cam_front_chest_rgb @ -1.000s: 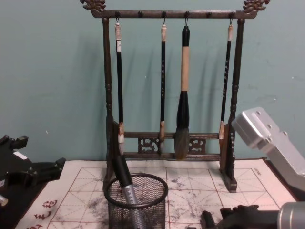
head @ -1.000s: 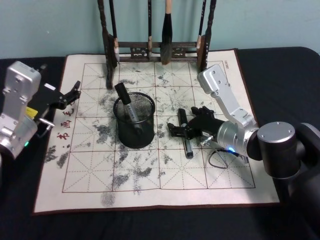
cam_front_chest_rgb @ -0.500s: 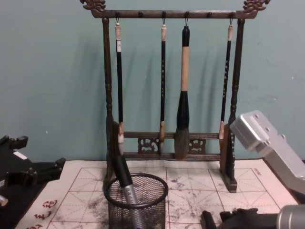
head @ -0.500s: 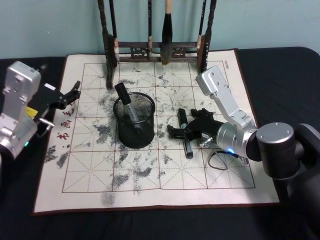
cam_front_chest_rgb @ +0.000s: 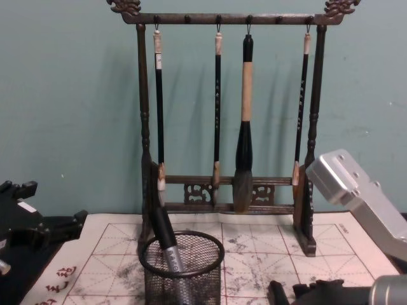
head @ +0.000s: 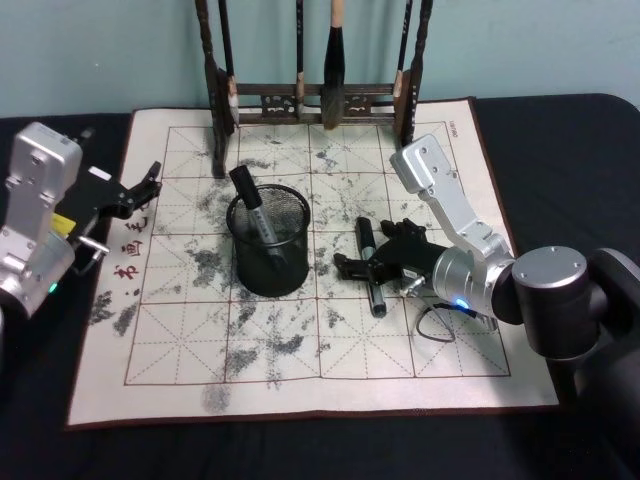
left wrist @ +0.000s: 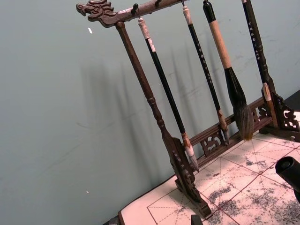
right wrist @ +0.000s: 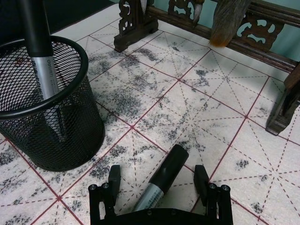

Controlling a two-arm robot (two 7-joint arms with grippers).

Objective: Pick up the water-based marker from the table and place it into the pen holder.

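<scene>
Straddling the marker [head: 365, 235] in the head view, the right end effector [head: 372, 262] sits low over the mat [head: 300, 340], just right of the pen holder [head: 265, 265]. The left end effector [head: 135, 190] is parked at the mat's left edge

From the right wrist, the two fingers [right wrist: 114, 176] stand apart, one on each side of the marker's dark cap end, and neither seems to touch it. The marker lies flat, near the holder but clear of it. A good grasp likely means settling lower, centring the barrel, then closing squarely so it cannot roll

In the chest view the holder already carries another marker [cam_front_chest_rgb: 168, 244] leaning left, so the drop should aim for the free right side of the rim
</scene>
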